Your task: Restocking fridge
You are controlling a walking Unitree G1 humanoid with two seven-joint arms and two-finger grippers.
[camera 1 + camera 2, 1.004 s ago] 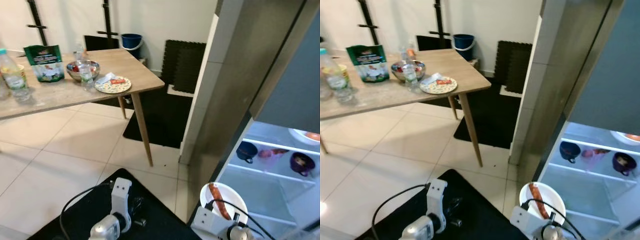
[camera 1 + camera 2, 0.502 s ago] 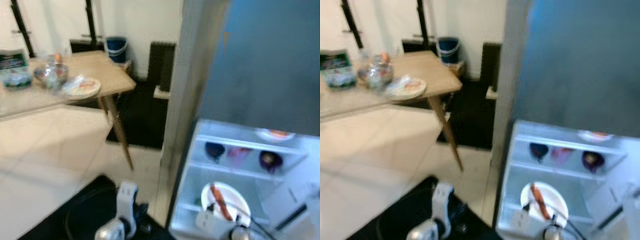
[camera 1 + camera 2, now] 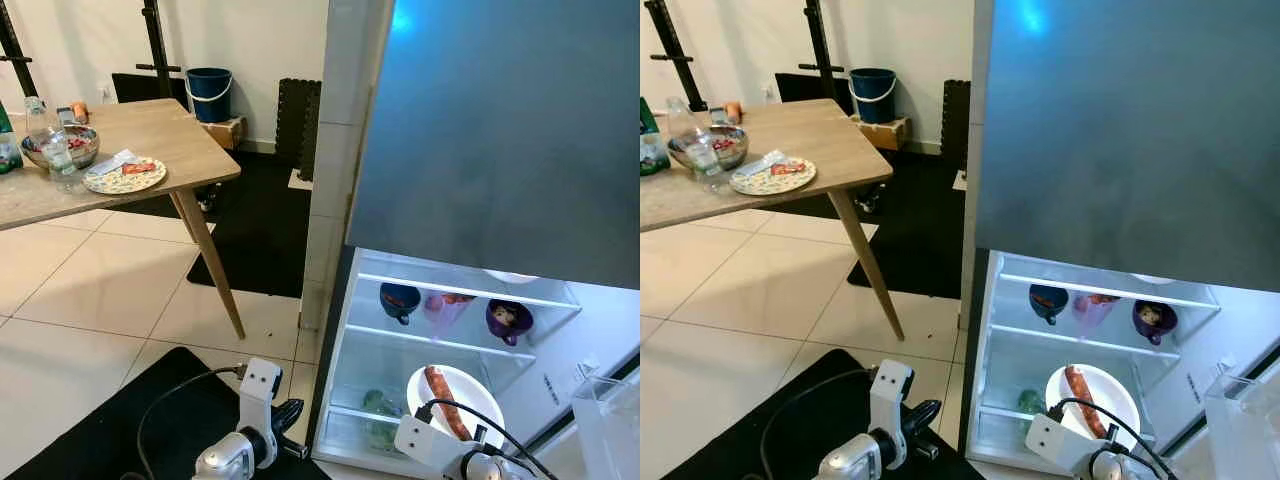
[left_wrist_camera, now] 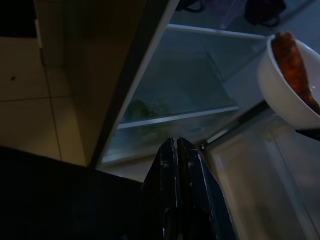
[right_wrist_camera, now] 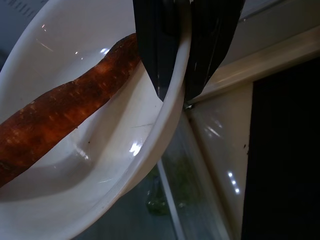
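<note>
Carrot (image 5: 60, 110) partly cut off in white bowl (image 5: 100, 200); right pincer (image 5: 176, 85) clamps rim; left pincer (image 4: 178, 150) together.

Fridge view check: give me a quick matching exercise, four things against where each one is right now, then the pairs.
Things:
1. white bowl with the carrot
2. dark blue cup
3. patterned plate
4. blue bucket

Places:
A. on the wooden table
B. on a cardboard box by the far wall
C. rim pinched in the right gripper, in front of the open fridge
D. on the fridge's upper glass shelf

Pairs: 1-C, 2-D, 3-A, 4-B
</note>
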